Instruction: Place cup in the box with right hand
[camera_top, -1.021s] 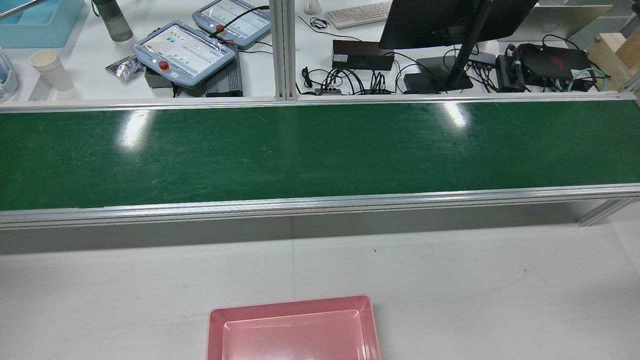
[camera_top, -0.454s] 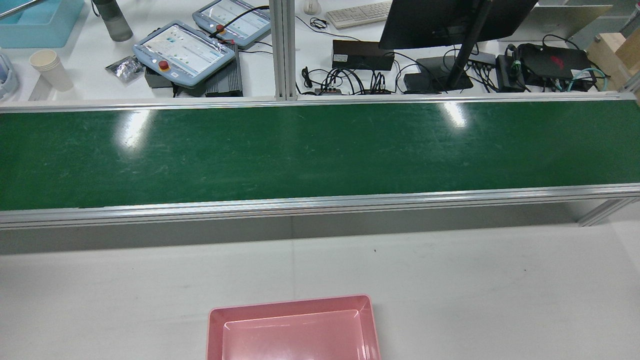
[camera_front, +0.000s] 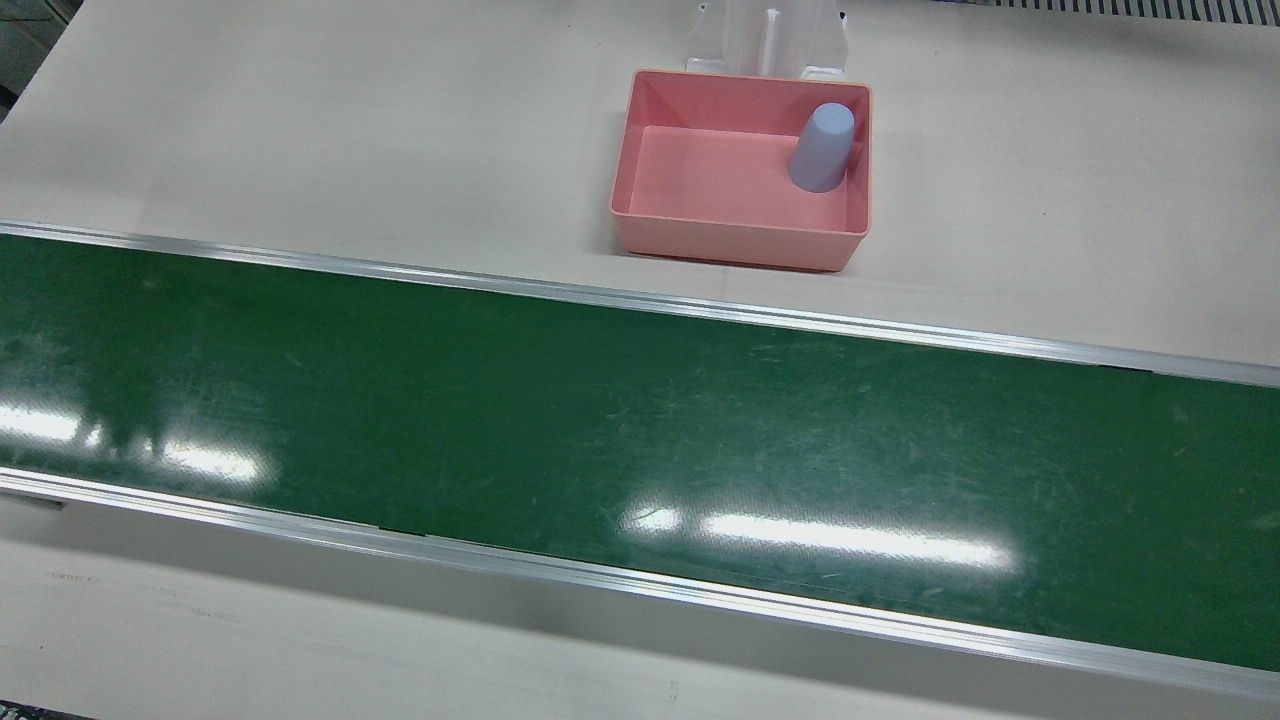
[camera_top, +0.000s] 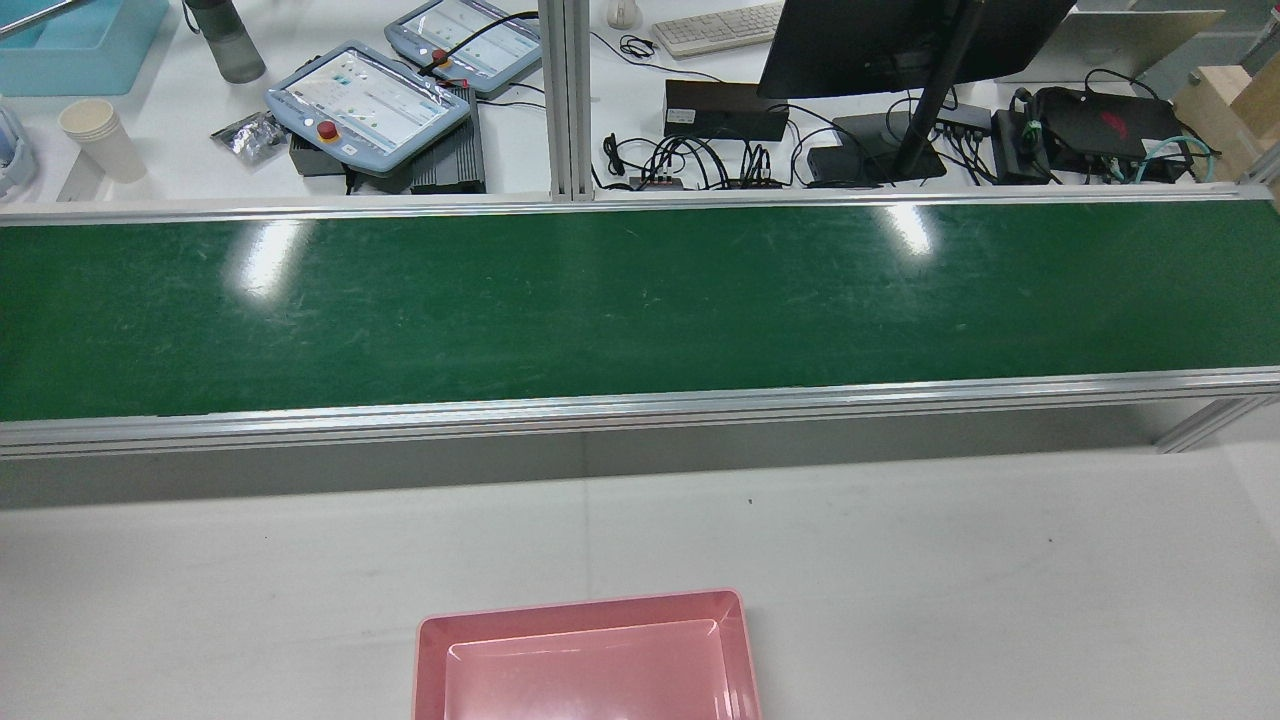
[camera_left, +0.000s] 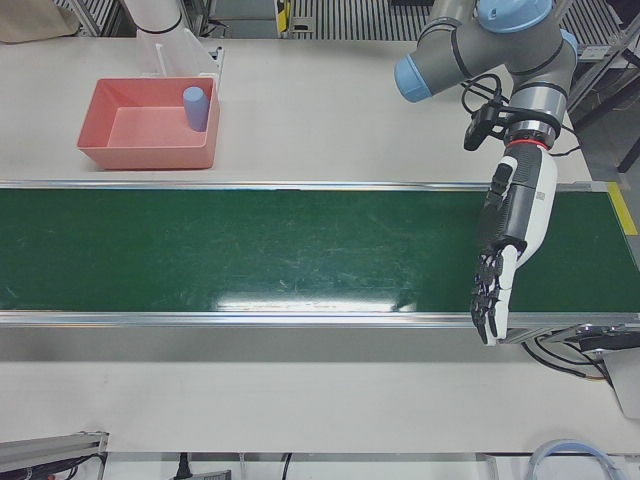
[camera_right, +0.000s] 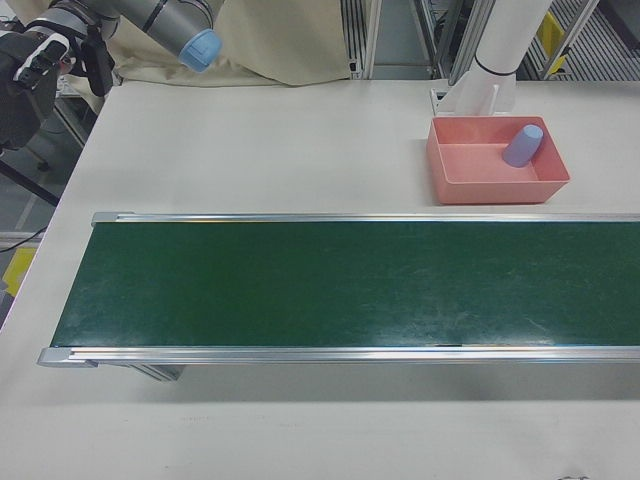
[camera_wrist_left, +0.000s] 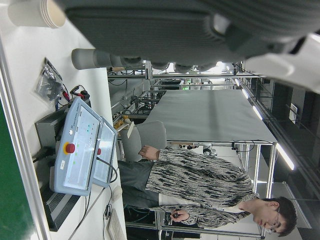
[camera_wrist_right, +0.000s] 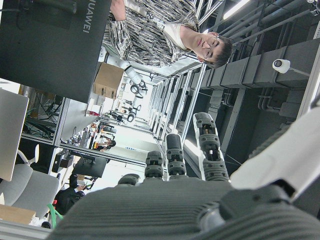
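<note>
Right-front view shows our right hand (camera_right: 25, 85) at the upper left, holding nothing we can see, fingers unclear. We see the lilac cup (camera_right: 523, 145) tilted inside the pink box (camera_right: 495, 185), far right; our left hand (camera_left: 505, 255) hangs open-fingered.

pale lavender-blue cup (camera_front: 822, 147) in a salmon-pink box (camera_front: 735, 242); dark green conveyor belt (camera_front: 600, 420) edged in silver; off-white counter (camera_front: 300, 130).
</note>
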